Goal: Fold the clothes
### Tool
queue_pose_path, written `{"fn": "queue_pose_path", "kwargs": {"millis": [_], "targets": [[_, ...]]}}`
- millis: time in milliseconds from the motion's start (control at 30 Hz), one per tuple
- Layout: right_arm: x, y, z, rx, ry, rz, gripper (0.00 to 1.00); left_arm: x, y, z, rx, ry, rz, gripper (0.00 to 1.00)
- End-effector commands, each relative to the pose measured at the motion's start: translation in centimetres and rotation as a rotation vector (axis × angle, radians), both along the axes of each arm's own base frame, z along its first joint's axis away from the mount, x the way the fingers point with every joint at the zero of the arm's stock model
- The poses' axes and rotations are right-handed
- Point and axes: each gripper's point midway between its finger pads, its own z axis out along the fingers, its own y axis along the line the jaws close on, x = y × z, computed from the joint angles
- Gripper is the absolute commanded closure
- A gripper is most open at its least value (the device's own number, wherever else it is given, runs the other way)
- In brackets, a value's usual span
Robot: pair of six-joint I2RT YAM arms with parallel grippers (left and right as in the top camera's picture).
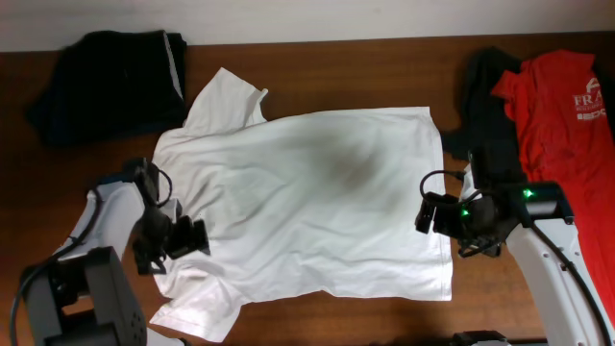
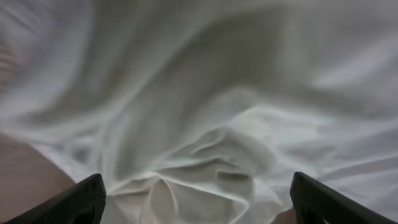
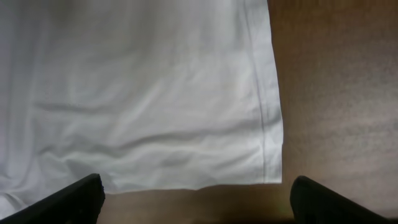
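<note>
l gripper: your left gripper (image 1: 195, 236) has jaws spread wide, nothing held. wrist cam shows its fingers (image 2: 82, 201) at the bottom corners w/ bunched white cloth between them; can't tell if they touch it.
r gripper: your right gripper (image 1: 427, 213) is wide apart too, nothing held. wrist cam has the hem corner between the fingers, bare wood to the right of it.
white tee: white tee (image 1: 307, 202) is spread flat mid-table, sleeves toward the left end, hem toward the right. your l gripper sits over the left edge between the two sleeves, r gripper at the hem edge, lower part.
creases: cloth rumpled by the l gripper, mostly smooth by the hem (image 3: 264, 124).
black pile: black garment (image 1: 106, 82) at the back-left corner, just beside the tee's upper sleeve.
red tee: red tee (image 1: 567, 115) w/ white print at far right, lying on a dark garment (image 1: 485, 115) near the white tee's hem.
surface: brown wood table (image 1: 336, 58).
</note>
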Motion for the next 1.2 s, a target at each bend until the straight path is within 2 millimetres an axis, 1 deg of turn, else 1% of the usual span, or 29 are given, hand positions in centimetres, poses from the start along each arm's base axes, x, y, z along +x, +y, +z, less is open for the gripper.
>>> {"fn": "queue_pose_path", "kwargs": {"millis": [0,33,100,167,233,333,367,400,433,467,500,533,600,667,700,767,867,900,967,1000,1067,1167], "targets": [[0.0,0.2,0.0,0.011,-0.005,-0.009,0.01,-2.0,-0.2,-1.0,0.011,0.064,-0.009,0.06],[0.0,0.2,0.0,0.011,-0.005,-0.009,0.01,-2.3,-0.3,-1.2,0.011,0.073,0.002,0.07],[0.0,0.2,0.0,0.011,-0.005,-0.009,0.01,-2.8,-0.4,-1.7,0.014,0.084,0.023,0.16],[0.0,0.2,0.0,0.011,-0.005,-0.01,0.01,-3.2,-0.4,-2.3,0.018,0.09,0.036,0.2],[0.0,0.2,-0.1,0.01,0.0,-0.01,0.01,-3.8,-0.5,-3.5,0.026,0.083,0.061,0.22],[0.1,0.2,-0.2,0.01,0.004,-0.01,0.01,-3.3,-0.2,-4.0,0.042,0.052,0.06,0.28],[0.1,0.1,-0.2,0.01,0.005,-0.011,0.02,-3.0,-0.2,-4.1,0.044,0.041,0.06,0.4],[0.1,0.0,-0.3,0.003,0.009,-0.028,0.01,-2.9,-0.2,-4.2,0.044,0.036,0.06,0.49],[0.0,-0.6,-0.4,-0.026,0.016,-0.062,0.01,-2.8,-0.2,-4.2,0.045,0.031,0.061,0.7],[-0.2,-1.6,-0.5,-0.077,0.027,-0.101,0.01,-2.7,-0.2,-4.2,0.045,0.028,0.061,0.83],[-0.7,-3.0,-0.6,-0.136,0.049,-0.176,0.01,-2.7,-0.2,-4.2,0.045,0.028,0.061,0.95],[-1.2,-4.2,-0.7,-0.166,0.07,-0.247,0.01,-2.7,-0.1,-4.2,0.046,0.028,0.061,0.99],[-1.3,-5.0,-0.8,-0.165,0.078,-0.284,0.01,-2.7,-0.1,-4.2,0.046,0.028,0.061,0.99],[-1.9,-5.7,-1.4,-0.16,0.102,-0.314,0.01,-2.6,-0.1,-4.2,0.046,0.023,0.061,0.99],[-2.2,-5.3,-1.8,-0.132,0.118,-0.295,0.01,-2.5,-0.1,-4.2,0.047,0.02,0.061,0.99],[-3.7,-3.0,-3.6,-0.001,0.185,-0.223,0.01,-2.1,-0.1,-4.4,0.046,0.0,0.063,0.99],[-5.7,-2.2,-5.7,0.028,0.257,-0.221,0.0,-1.6,-0.8,-4.4,0.003,-0.021,0.075,0.99],[-6.4,-1.7,-6.7,0.052,0.279,-0.221,0.1,-1.4,-1.1,-4.3,-0.013,-0.026,0.079,0.99],[-7.2,-0.9,-8.0,0.1,0.302,-0.226,0.18,-1.3,-1.3,-4.3,-0.027,-0.033,0.083,0.99],[-7.8,-0.8,-9.0,0.102,0.317,-0.251,0.18,-1.1,-1.3,-4.4,-0.026,-0.039,0.082,0.99],[-8.1,-0.7,-10.4,0.104,0.315,-0.279,0.17,-1.0,-1.3,-4.4,-0.025,-0.043,0.082,0.99],[-8.2,-1.4,-11.7,0.07,0.308,-0.357,0.16,-1.0,-1.3,-4.4,-0.026,-0.043,0.082,0.99]]}}
